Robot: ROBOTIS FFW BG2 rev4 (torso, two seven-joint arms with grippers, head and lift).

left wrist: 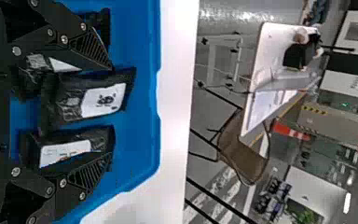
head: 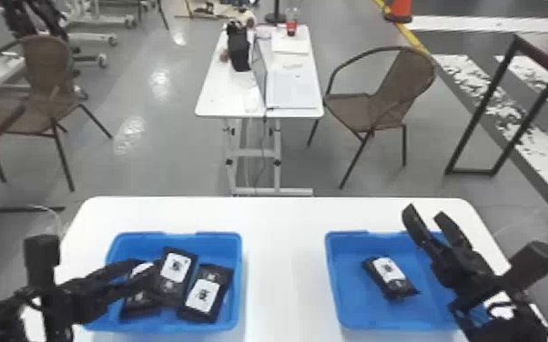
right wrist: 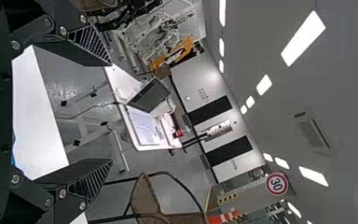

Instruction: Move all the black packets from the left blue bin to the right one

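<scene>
1. Seven o'clock: left blue bin point(head: 216, 250) holds white-labelled black packets point(head: 175, 275), perhaps four.
2. Left gripper point(head: 149, 272) hovers there, open.
3. Five o'clock: right blue bin point(head: 348, 259) holds one labelled packet point(head: 391, 278); right gripper point(head: 425, 213), open, at its two o'clock.

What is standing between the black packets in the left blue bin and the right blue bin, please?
Only the bins' facing walls: the left bin's and the right bin's. Nothing visible stands on the white table between them. The right gripper is at the right bin's right side, apparently off the direct way.
</scene>
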